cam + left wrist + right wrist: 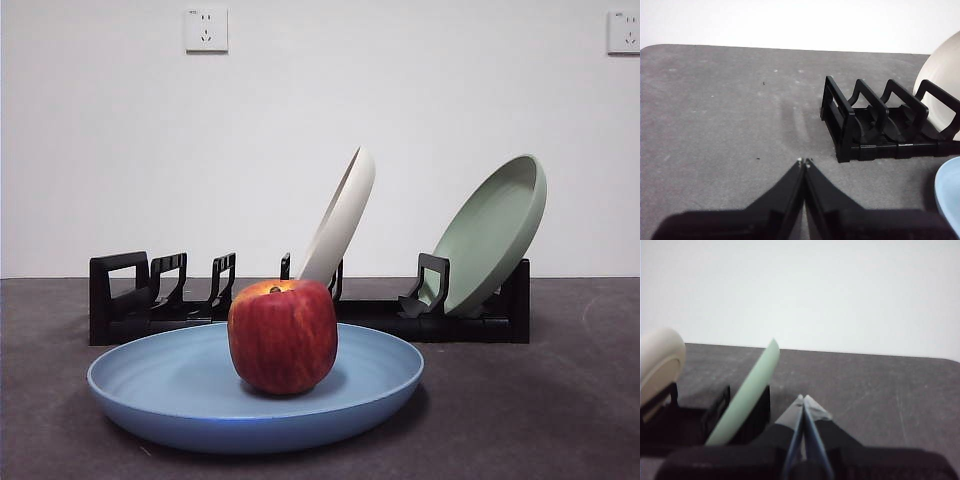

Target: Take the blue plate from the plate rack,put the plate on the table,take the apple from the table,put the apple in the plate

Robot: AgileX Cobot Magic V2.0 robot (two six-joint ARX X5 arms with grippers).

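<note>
The red apple (282,335) sits upright in the middle of the light-blue plate (160,385), which lies flat on the dark grey table (560,400) in front of the black plate rack (125,300). The rack's end (850,125) and a sliver of the blue plate (950,192) show in the left wrist view. My left gripper (804,161) is shut and empty above the table, apart from the rack's end. My right gripper (803,398) is shut and empty beside the rack's other end. Neither gripper shows in the front view.
A cream-white plate (345,215) and a pale green plate (495,230) lean in the rack; they also show in the right wrist view, the cream-white plate (660,360) and the green plate (747,390). Two wall sockets (206,30) are on the white wall behind.
</note>
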